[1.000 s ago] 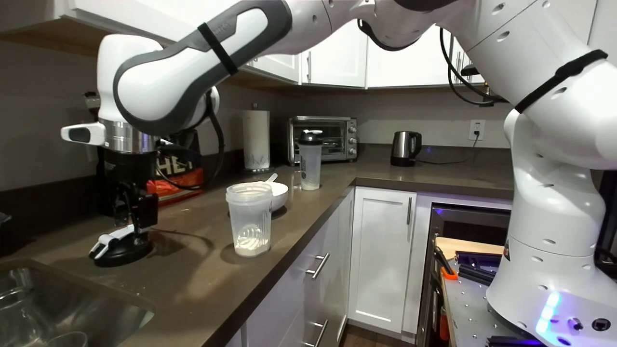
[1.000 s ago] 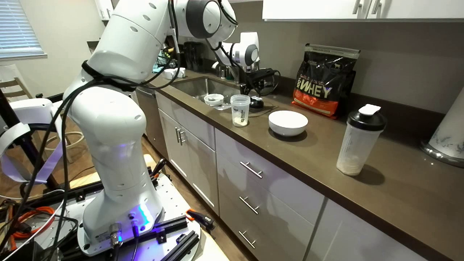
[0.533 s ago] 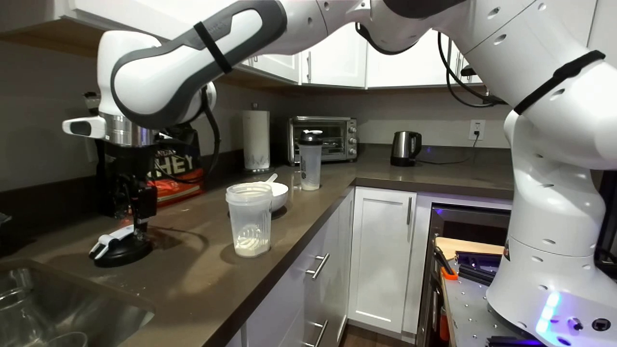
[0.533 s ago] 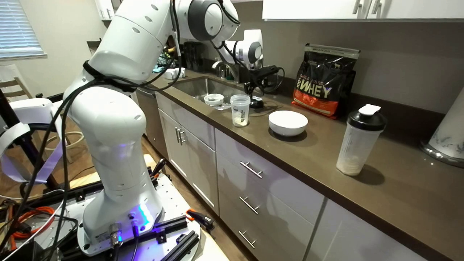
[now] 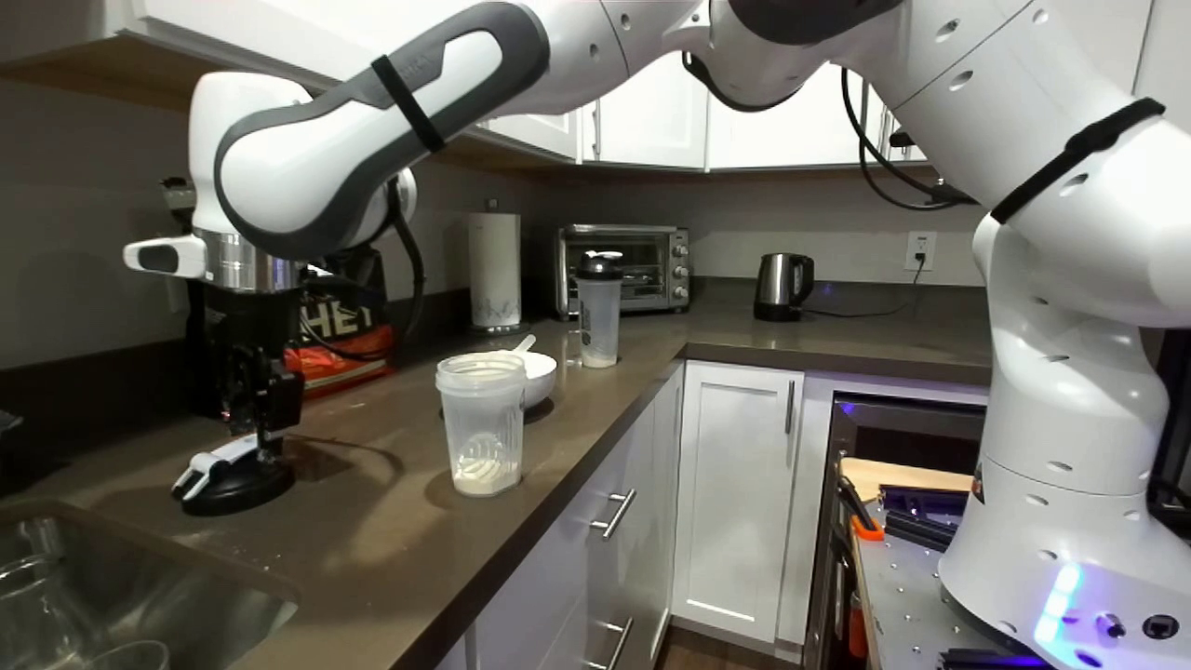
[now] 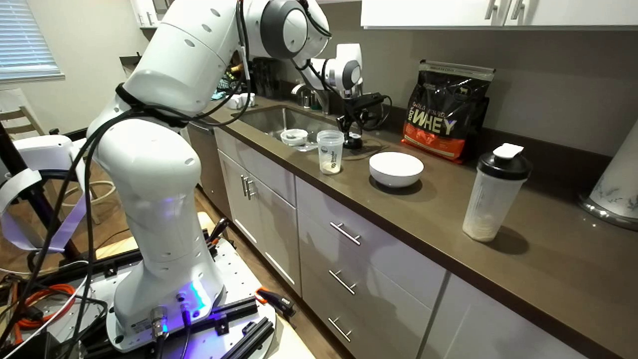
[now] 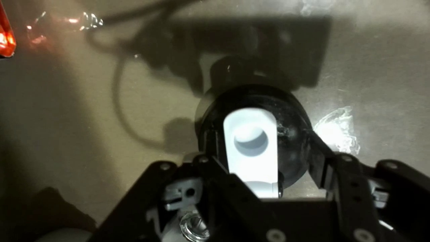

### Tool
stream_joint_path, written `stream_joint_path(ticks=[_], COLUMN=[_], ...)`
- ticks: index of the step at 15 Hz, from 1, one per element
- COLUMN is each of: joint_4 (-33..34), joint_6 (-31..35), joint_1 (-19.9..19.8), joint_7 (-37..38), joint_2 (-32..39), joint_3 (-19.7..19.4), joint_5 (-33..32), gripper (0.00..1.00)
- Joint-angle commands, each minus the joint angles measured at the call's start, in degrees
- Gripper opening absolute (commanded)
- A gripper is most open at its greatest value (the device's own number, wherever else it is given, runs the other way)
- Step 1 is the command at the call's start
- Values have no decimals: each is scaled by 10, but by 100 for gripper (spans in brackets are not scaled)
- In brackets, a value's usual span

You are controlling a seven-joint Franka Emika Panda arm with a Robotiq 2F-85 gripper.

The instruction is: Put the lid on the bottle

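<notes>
The lid (image 5: 240,489), a black dome with a white flip cap, lies on the counter beside the sink. It also shows in an exterior view (image 6: 355,143) and in the wrist view (image 7: 291,151). My gripper (image 7: 259,134) points down over it, also seen in an exterior view (image 5: 260,448). The fingers are spread on either side of the white flap, low at the lid's top. Whether they touch the lid I cannot tell. The bottle (image 5: 482,423), a translucent open cup with white powder, stands upright near the counter's front edge, also in an exterior view (image 6: 330,154).
A white bowl (image 6: 396,169) stands beyond the bottle, then a lidded shaker (image 6: 493,199). The black whey bag (image 6: 443,109) stands against the wall. The sink (image 5: 270,563) with glassware (image 5: 42,596) is beside the lid. A paper-towel roll (image 5: 495,270) stands farther back.
My gripper rose slightly half a second ago and is now a little lower again over the lid. The lid and bottle have not moved.
</notes>
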Motion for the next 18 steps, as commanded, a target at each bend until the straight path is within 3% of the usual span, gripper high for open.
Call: stream_joint_path(ticks=[1,2,4,7,10,18], joint_4=[24,25,29,36,28,-1], joint_6=[-18,-18,-20,-29,-28,-13], joint_1=[-1,-1,-2,-3,-2,-6], joint_7=[-15,-15,-17,-19,-16,-9], joint_2=[13,14,15,16,12,-18], joint_3=[1,1,1,-1,-3,-6], joint_5=[-10,-10,-10,-10,-11,-10], gripper=[45,42,23,21,13,13])
